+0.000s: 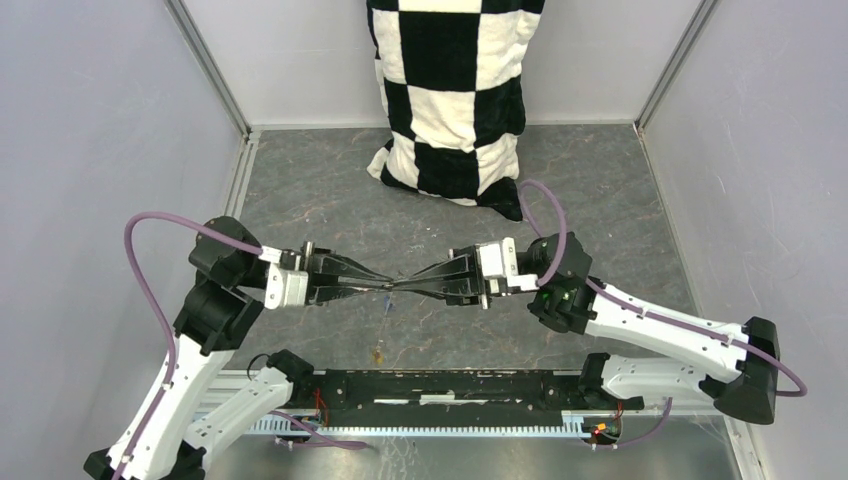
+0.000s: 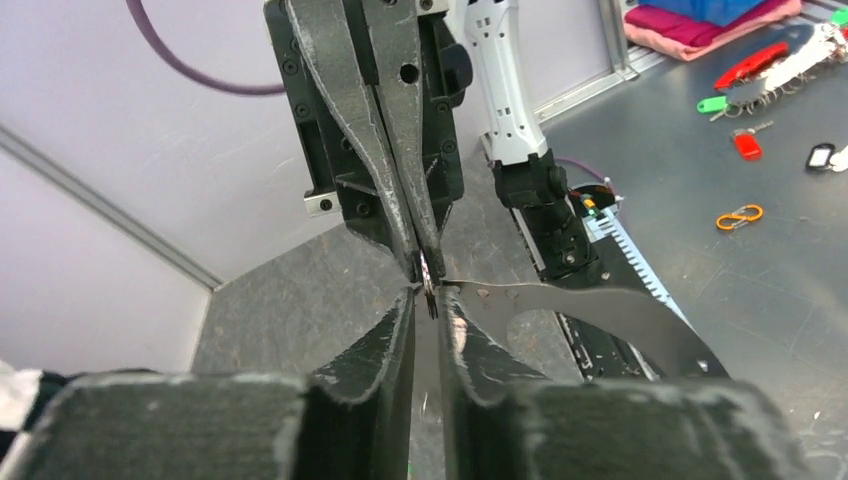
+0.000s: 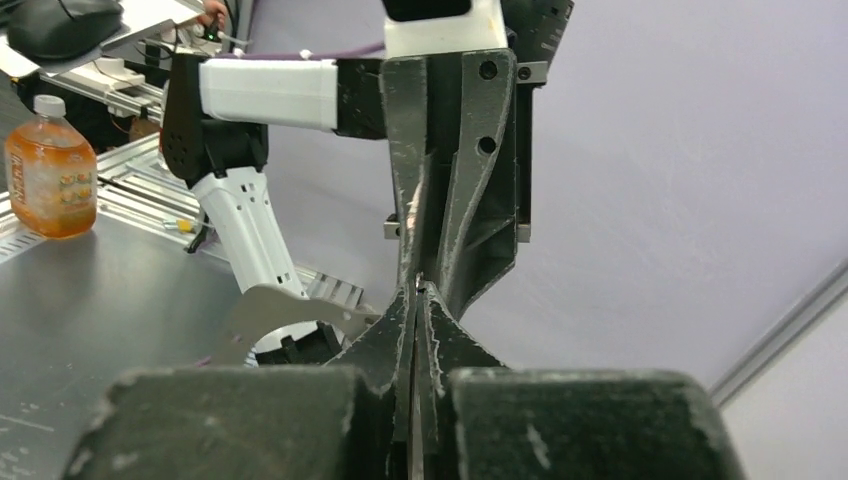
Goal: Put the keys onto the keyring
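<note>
The left arm (image 1: 170, 400) and right arm (image 1: 650, 325) are built of white shells and black joints. A purple cable (image 2: 240, 88) is looped along each. The black tapered fingers (image 2: 325, 95) are scuffed grey-white and fastened with round screws (image 3: 487, 69).

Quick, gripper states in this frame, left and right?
Left gripper: closed, pinching a thin metal ring at its fingertips.
Right gripper: closed, tip to tip with the left, apparently gripping the same ring.
</note>
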`<control>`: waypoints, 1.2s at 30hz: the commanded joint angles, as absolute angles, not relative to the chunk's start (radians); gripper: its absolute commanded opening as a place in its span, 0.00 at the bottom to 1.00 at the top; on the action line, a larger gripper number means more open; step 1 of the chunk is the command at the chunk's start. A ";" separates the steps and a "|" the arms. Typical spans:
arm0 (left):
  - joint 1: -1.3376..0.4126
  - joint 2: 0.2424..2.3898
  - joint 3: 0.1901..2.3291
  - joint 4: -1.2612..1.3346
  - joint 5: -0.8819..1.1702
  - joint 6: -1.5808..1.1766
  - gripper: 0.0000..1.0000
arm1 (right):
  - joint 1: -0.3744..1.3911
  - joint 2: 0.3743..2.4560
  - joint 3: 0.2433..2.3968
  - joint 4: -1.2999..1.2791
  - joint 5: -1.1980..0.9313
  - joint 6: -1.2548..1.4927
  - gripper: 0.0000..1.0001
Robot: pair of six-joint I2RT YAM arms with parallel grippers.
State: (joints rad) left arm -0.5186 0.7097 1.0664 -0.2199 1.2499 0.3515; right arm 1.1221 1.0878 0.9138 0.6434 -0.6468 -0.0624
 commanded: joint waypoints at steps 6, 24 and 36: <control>-0.523 0.682 1.081 -0.574 1.032 0.702 0.38 | 1.127 1.082 1.067 0.215 -0.514 -0.230 0.00; -0.523 0.581 0.947 -0.464 0.920 0.600 0.18 | 1.129 1.147 1.160 0.099 -0.508 -0.245 0.00; -0.522 0.578 0.924 -0.402 0.912 0.538 0.16 | 1.150 1.178 1.182 0.057 -0.437 -0.249 0.01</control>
State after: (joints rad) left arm -0.5194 0.5804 0.9253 -0.4877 0.9161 0.6052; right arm 1.1290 1.1645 1.1225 0.0250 -0.4656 -0.2363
